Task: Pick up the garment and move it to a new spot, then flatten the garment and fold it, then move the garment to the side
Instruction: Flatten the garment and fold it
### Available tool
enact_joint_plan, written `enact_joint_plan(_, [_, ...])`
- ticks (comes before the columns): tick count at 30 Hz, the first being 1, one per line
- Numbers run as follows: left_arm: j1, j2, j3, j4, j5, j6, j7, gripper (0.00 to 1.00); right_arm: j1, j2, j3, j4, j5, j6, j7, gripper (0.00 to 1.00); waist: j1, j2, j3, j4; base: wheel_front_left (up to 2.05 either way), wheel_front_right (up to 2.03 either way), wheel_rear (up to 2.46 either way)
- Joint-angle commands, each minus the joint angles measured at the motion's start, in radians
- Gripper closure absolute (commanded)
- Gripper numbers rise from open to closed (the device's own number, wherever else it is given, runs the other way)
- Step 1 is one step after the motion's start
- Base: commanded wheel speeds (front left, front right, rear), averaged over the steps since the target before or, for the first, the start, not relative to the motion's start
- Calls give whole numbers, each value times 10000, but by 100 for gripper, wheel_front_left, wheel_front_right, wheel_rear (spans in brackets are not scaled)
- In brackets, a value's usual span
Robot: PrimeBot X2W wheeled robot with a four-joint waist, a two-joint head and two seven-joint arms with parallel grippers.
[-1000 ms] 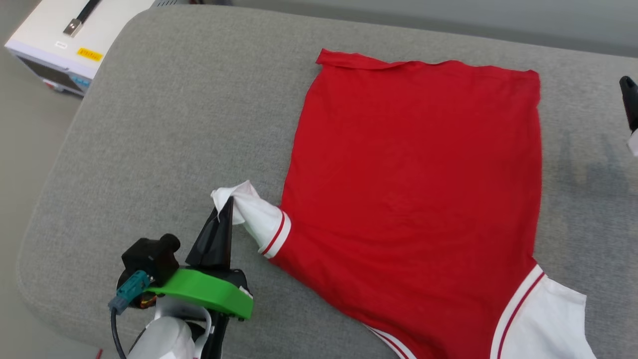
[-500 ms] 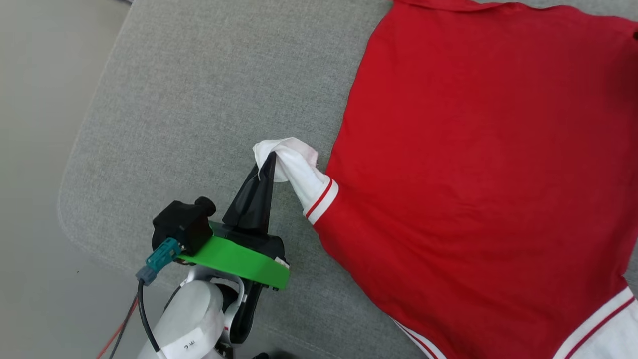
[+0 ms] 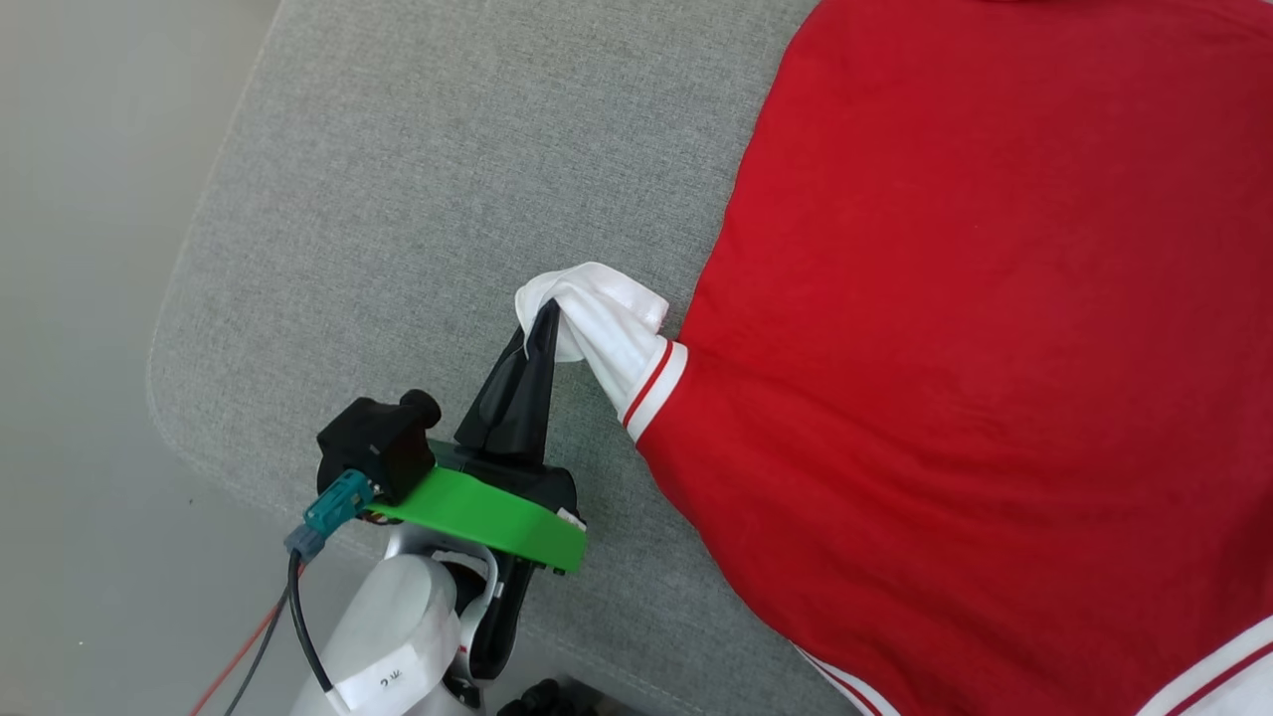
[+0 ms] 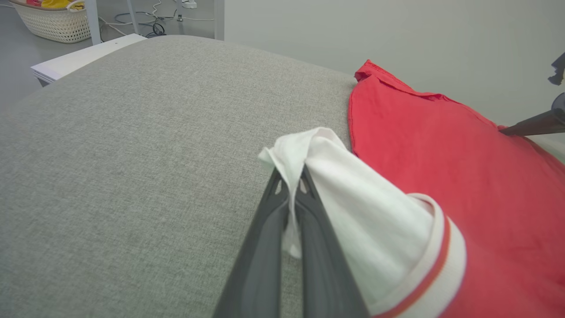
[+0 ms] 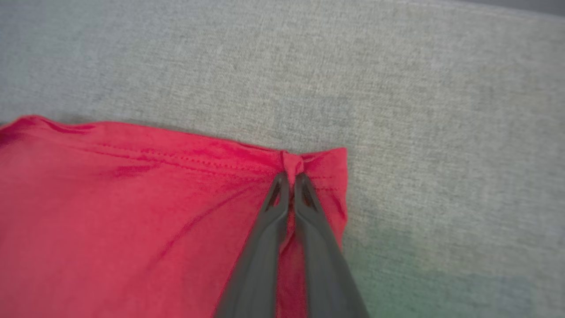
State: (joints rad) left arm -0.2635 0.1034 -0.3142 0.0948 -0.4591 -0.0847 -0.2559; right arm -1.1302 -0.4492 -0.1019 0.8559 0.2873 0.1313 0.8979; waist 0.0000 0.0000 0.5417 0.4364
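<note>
The garment (image 3: 975,328), a red T-shirt with white sleeves and red-white trim, lies spread with its plain side up on the grey cushion (image 3: 418,179); no lettering shows. My left gripper (image 3: 545,318) is shut on the bunched tip of the white sleeve (image 3: 607,318), lifting it slightly; in the left wrist view the gripper (image 4: 289,176) pinches a fold of white sleeve cloth (image 4: 353,203). In the right wrist view my right gripper (image 5: 291,176) is shut on the red hem near the garment's corner (image 5: 326,163).
The cushion's rounded edge (image 3: 169,348) drops to a grey floor (image 3: 80,298) on the left. In the left wrist view a white box (image 4: 75,59) and a woven basket (image 4: 53,22) stand beyond the cushion.
The head camera has swung down and left, so the whole picture shifted. The left gripper keeps its hold on the sleeve, which is now lifted slightly and drawn nearer the red body.
</note>
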Motion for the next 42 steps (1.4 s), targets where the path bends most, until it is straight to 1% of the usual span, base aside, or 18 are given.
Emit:
enact_joint_plan(1, [-112, -80, 68, 71, 121, -61, -58, 100, 912, 322, 168, 469, 45, -6, 393, 100, 0, 0, -102, -16, 0, 0, 0])
enact_joint_plan(7, [53, -144, 222, 353, 171, -145, -58, 100, 779, -122, 159, -113, -27, -6, 246, 100, 0, 0, -737, -137, 0, 0, 0])
enact_joint_plan(13, [463, -7, 387, 788, 120, -74, -35, 100, 1172, -820, 310, -1115, 181, -6, 166, 100, 0, 0, -1756, -503, 0, 0, 0])
enact_joint_plan(17, [801, 169, 601, 912, -9, 115, 72, 100, 2103, -1136, 438, -2161, 628, -6, 137, 100, 0, 0, -2402, -995, 0, 0, 0])
enact_joint_plan(20, [1057, 325, 713, 941, -107, 220, 260, 100, 3249, -1300, 289, -3016, 1065, -6, 126, 100, 0, 0, -2886, -1401, 0, 0, 0])
enact_joint_plan(24, [1405, 565, 892, 882, -236, 378, 539, 100, 5162, -1217, -157, -4344, 1501, -6, 88, 100, 0, 0, -3407, -1984, 0, 0, 0])
enact_joint_plan(28, [1775, 808, 1059, 740, -356, 528, 825, 100, 7309, -800, -878, -5813, 1648, -6, 21, 100, 0, 0, -3791, -2608, 0, 0, 0])
enact_joint_plan(32, [2079, 993, 1153, 569, -462, 628, 1091, 100, 9428, 62, -1724, -7235, 1632, -6, 11, 100, 0, 0, -4020, -3137, 0, 0, 0])
enact_joint_plan(37, [2333, 1212, 1251, 401, -572, 732, 1406, 100, 11616, 1456, -2506, -8496, 1453, -6, -111, 100, 0, 0, -4182, -3736, 0, 0, 0])
enact_joint_plan(42, [2548, 1303, 1224, 332, -664, 769, 1645, 100, 13127, 2817, -2929, -8967, 1341, -6, -242, 100, 0, 0, -4325, -4092, 0, 0, 0])
